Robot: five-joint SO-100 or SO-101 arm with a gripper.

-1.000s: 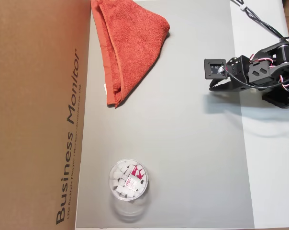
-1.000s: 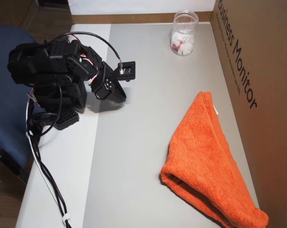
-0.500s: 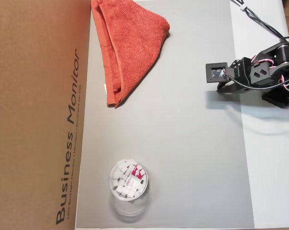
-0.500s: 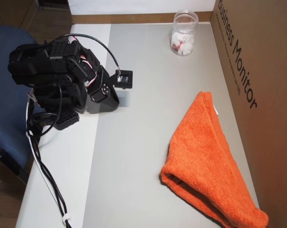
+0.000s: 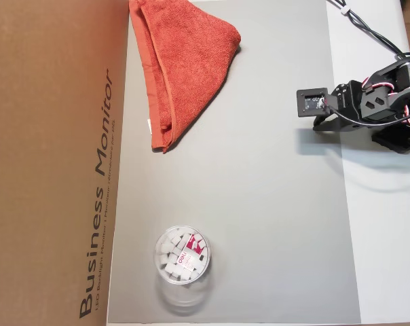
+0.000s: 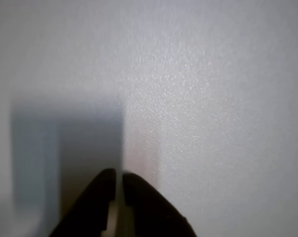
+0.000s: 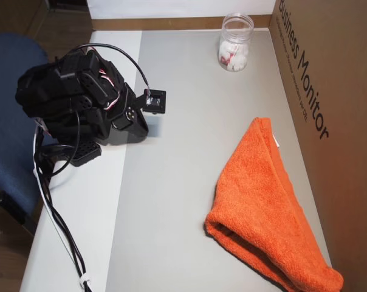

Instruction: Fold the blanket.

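Observation:
The blanket (image 5: 182, 62), an orange-red terry towel, lies folded into a thick triangle at the mat's top left in an overhead view, next to the cardboard box. In the other overhead view it (image 7: 265, 207) lies at the lower right. A small white tag shows on its hemmed edge (image 5: 148, 125). The black arm (image 5: 368, 102) sits folded back at the mat's right edge, far from the blanket. In the wrist view my gripper (image 6: 118, 174) is shut and empty, with its jaws nearly touching, close above bare grey surface.
A clear plastic cup (image 5: 182, 255) holding white pieces stands on the grey mat (image 5: 259, 204) near the box; it also shows in the other overhead view (image 7: 235, 44). A large cardboard box (image 5: 49, 163) walls the mat's side. Cables (image 7: 56, 225) trail from the arm's base.

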